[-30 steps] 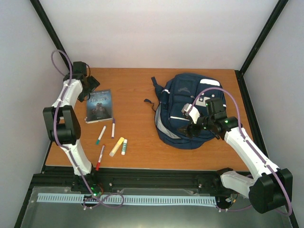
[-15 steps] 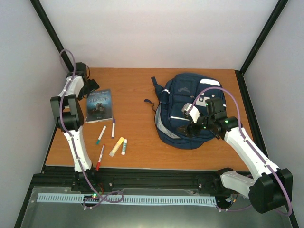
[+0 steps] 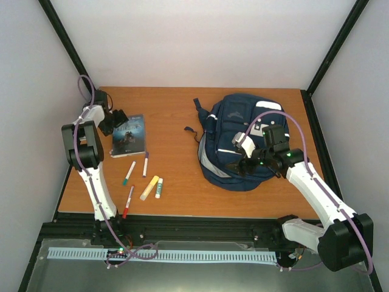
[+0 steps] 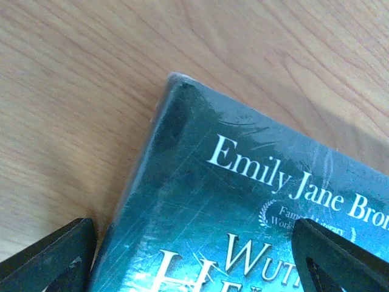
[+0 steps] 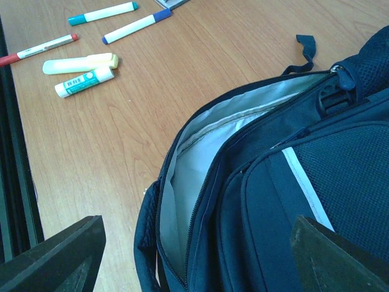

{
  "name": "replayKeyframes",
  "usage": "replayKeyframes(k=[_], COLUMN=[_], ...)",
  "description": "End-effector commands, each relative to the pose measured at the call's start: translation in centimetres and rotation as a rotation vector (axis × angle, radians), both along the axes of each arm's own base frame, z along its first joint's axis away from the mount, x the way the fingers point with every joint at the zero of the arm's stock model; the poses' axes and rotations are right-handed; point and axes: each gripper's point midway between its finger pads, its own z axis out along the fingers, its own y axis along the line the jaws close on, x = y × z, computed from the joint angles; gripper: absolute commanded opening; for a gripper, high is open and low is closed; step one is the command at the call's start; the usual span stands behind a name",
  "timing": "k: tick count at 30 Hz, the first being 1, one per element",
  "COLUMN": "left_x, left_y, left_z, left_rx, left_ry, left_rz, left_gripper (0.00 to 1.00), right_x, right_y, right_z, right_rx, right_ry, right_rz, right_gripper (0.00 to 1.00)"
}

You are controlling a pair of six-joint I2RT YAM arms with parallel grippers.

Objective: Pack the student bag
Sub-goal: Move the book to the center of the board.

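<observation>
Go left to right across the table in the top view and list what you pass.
Teal-capped marker → blue-capped marker → glue stick → student bag. Book, red marker and yellow highlighter overlap these, so they are left out.

Navy student bag [image 3: 230,125], flat, unzipped

- My left arm [image 3: 82,152] was folded steeply at the elbow, with the wrist reaching to the far left.
- My left gripper [image 3: 115,121] pointed down, jaws wide apart, gripping nothing.
- My right arm [image 3: 316,188] stretched forward and inward.
- My right gripper [image 3: 241,165] hung with jaws spread, empty.
</observation>
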Motion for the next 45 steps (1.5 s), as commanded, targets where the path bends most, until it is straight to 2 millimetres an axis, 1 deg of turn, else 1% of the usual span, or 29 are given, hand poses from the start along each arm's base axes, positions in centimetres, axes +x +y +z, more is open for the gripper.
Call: replayKeyframes(k=[1,4,5,10,13,18,21,23,24,28,30,31,33,34,37,39,41,45], left_x=[-0.2,0.0,-0.2,-2.8,-4.6,-7.2,-8.6,-8.2,-8.3,-8.8,-9.9,-10.1,-9.7,-9.6,-10.0,-10.3,-10.5,-10.9], left_y=[-4.9,-8.2,-9.3,-14.2,-16.8,-19.6,-20.5,-20.8,-20.7,-19.0,-18.1,-17.7,-17.3,-17.2,-17.6,-18.5,-19.0,-19.7], left_z=[-0.2,0.5,0.6,0.0,-0.3,-0.5,-0.3,0.6,0.8,2.3,2.5,2.7,3.2,3.0,2.0,1.5,1.0,-0.2], left_rx=[-0.091,-0.150,-0.170,-0.185,-0.181,-0.193,-0.200,-0.201,-0.191,-0.112,-0.079,-0.067,-0.057,-0.057,-0.110,-0.171,-0.202,-0.234], left_ry=[-0.017,-0.044,-0.047,0.001,0.012,0.024,0.029,-0.020,-0.024,-0.048,-0.035,-0.044,-0.096,-0.112,-0.124,-0.133,-0.129,-0.109], left_rz=[-0.111,-0.160,-0.168,-0.221,-0.255,-0.274,-0.268,-0.264,-0.258,-0.201,-0.168,-0.154,-0.122,-0.106,-0.069,-0.078,-0.089,-0.115], left_gripper=[0.90,0.89,0.88,0.87,0.87,0.86,0.86,0.87,0.87,0.90,0.91,0.92,0.92,0.93,0.91,0.91,0.90,0.89], right_x=[0.4,0.4,0.5,0.9,1.0,2.0,3.0,3.9,4.6,6.8,7.8,8.4,9.5,10.3,11.9,12.9,14.0,16.3], right_y=[0.4,0.5,0.4,0.3,0.6,0.8,1.4,2.3,3.0,6.2,8.1,9.0,10.9,11.9,14.3,15.3,15.9,16.6], right_z=[0.5,0.3,0.2,0.1,-0.2,-1.2,-1.0,-0.8,-0.2,0.1,-0.2,-0.7,-2.0,-3.5,-6.5,-8.3,-10.0,-12.2], right_rx=[0.019,0.015,0.010,0.009,0.021,0.012,0.028,0.035,0.039,0.044,0.044,0.038,0.031,0.023,-0.012,-0.030,-0.049,-0.077], right_ry=[0.002,0.015,0.016,0.030,0.067,0.143,0.178,0.205,0.201,0.248,0.264,0.269,0.293,0.330,0.408,0.466,0.513,0.519], right_rz=[0.023,0.026,0.019,-0.005,-0.007,-0.037,-0.046,-0.046,-0.039,-0.025,-0.020,-0.019,-0.016,-0.016,-0.009,-0.017,-0.041,-0.078], right_gripper=[0.85,0.84,0.83,0.82,0.78,0.74,0.71,0.68,0.66,0.59,0.57,0.57,0.57,0.57,0.56,0.55,0.53,0.49])
